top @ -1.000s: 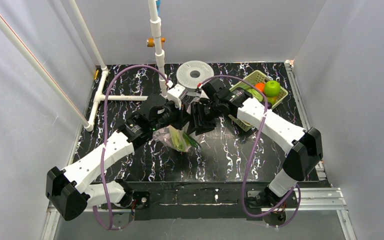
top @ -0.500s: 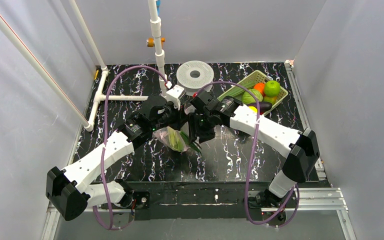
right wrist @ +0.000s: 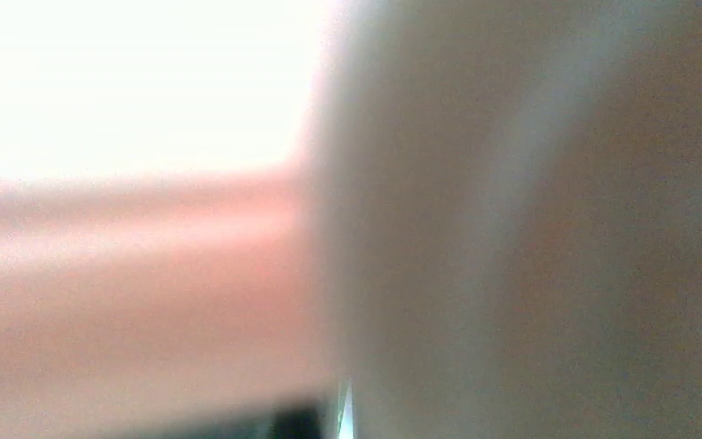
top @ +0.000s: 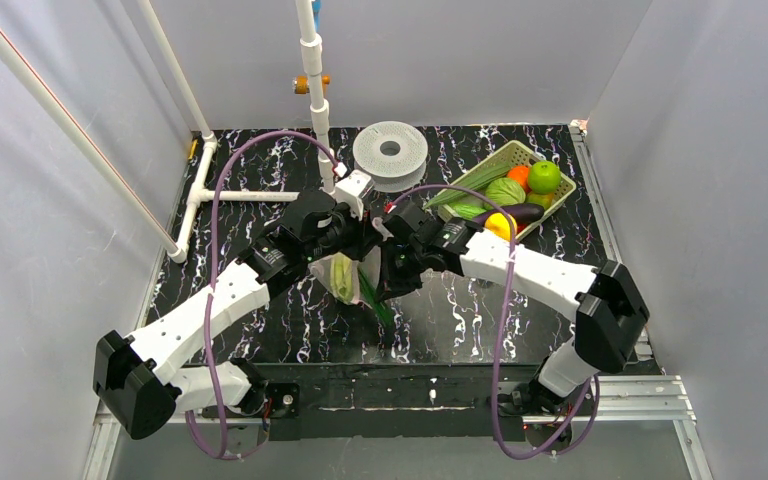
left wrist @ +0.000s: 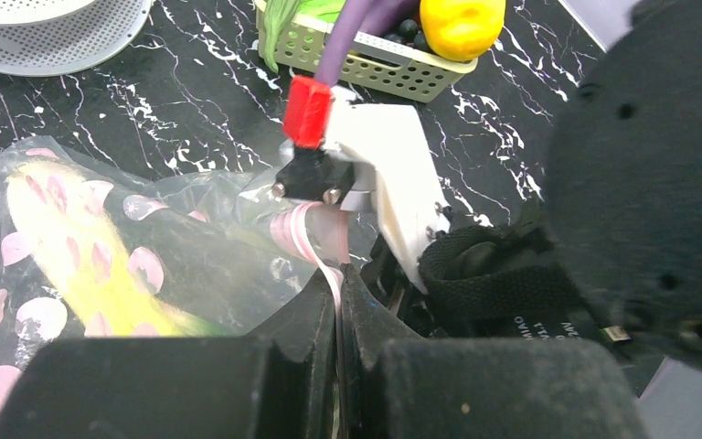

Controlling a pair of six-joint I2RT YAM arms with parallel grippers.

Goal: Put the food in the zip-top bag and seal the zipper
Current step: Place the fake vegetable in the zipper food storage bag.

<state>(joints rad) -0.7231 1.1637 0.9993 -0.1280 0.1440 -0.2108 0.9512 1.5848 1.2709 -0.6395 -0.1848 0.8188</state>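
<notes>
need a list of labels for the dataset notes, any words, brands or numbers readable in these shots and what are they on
Nothing can be quoted; no text is legible.
Small white print on the black strap, left wrist view: upside down and too small to read.
Zip-top bag: pink spots only, no words.
Right wrist view: all blur, nothing readable.

Left pincer [left wrist: 339, 285] clamps the pink zipper strip [left wrist: 306, 234].
</notes>
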